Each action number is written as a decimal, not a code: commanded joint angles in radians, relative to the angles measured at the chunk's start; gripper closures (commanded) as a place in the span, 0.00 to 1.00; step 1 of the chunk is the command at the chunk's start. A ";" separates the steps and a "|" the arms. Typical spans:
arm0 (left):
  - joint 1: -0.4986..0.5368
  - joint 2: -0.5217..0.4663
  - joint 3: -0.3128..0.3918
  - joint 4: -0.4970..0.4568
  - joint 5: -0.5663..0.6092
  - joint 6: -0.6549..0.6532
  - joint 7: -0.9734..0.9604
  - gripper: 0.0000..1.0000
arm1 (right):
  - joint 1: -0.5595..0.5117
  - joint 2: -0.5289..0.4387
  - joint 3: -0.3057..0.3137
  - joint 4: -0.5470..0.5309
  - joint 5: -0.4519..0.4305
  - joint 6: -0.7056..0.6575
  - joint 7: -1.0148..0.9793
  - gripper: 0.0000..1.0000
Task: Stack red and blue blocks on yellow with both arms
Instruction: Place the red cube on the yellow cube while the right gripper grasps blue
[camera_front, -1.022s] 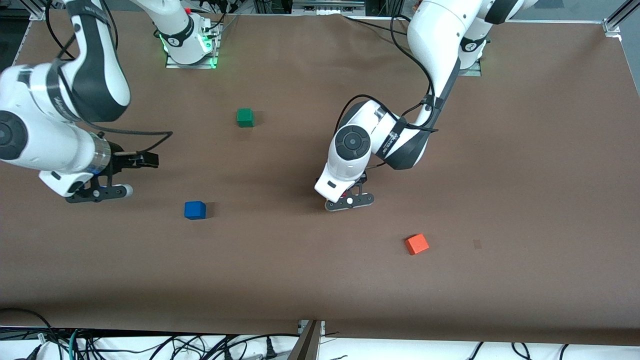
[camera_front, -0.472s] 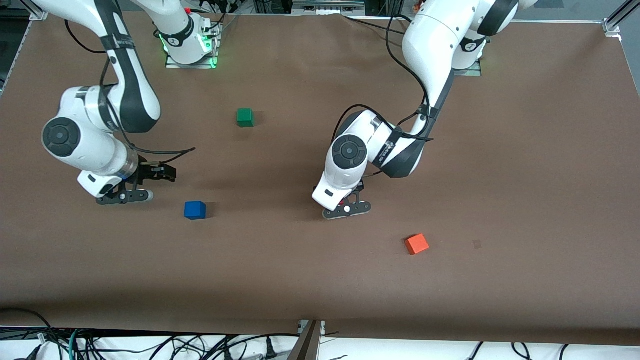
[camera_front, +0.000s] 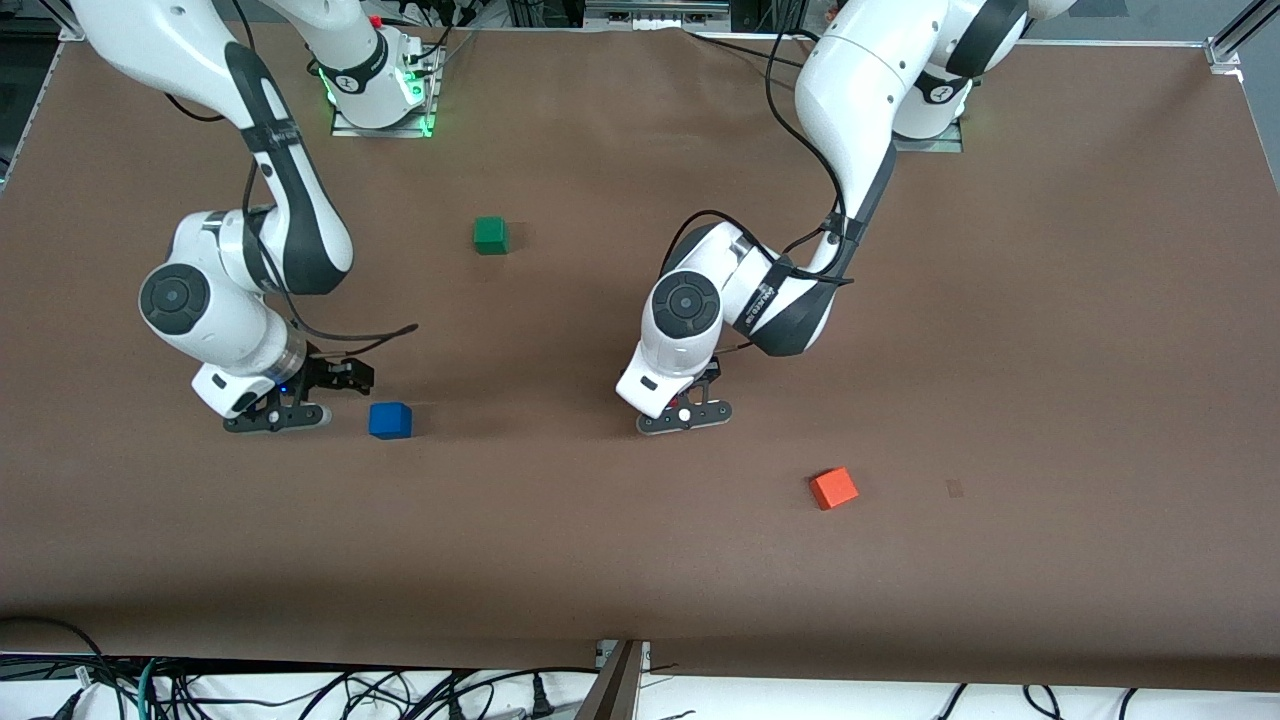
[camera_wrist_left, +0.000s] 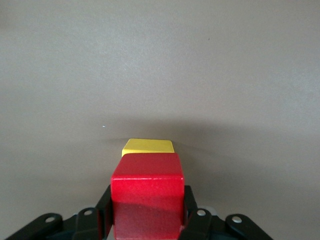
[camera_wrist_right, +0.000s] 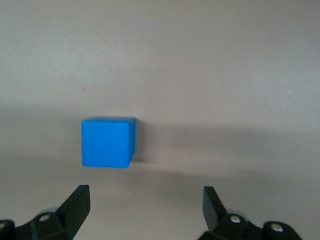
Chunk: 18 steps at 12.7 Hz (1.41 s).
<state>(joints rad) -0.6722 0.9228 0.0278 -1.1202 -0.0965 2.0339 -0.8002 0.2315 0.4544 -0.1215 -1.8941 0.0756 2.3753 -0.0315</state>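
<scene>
Two claws: left claw (camera_wrist_left: 147, 222) is gripping the red block (camera_wrist_left: 147, 195) just above the yellow block (camera_wrist_left: 148, 146); right claw (camera_wrist_right: 145, 205) is standing wide beside the blue block (camera_wrist_right: 108, 142) mid-worktop.

Plain brown table (camera_front: 1050, 300). Glossy white arms with black joints and black cables. Black left gripper (camera_wrist_left: 147, 225) clamped on deep red cube (camera_wrist_left: 147, 195); bright yellow cube (camera_wrist_left: 148, 146) showing past the red one. Black right gripper (camera_wrist_right: 145, 210), fingers spread. Mid blue cube (camera_front: 390, 420). Green cube (camera_front: 490, 235). Orange cube (camera_front: 833, 488). All cubes plain, unpatterned.
</scene>
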 joint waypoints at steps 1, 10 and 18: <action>-0.012 0.022 0.015 0.046 0.009 -0.026 0.010 0.95 | 0.006 0.076 0.003 0.105 0.036 0.001 -0.005 0.00; -0.012 0.019 0.014 0.039 0.024 -0.032 0.029 0.53 | 0.014 0.171 0.036 0.170 0.038 0.024 0.073 0.06; 0.029 -0.074 0.069 0.051 0.021 -0.127 0.071 0.00 | 0.023 0.201 0.037 0.152 0.052 0.054 0.081 0.14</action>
<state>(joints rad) -0.6625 0.9091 0.0689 -1.0712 -0.0893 1.9578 -0.7769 0.2513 0.6460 -0.0874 -1.7418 0.1098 2.4105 0.0395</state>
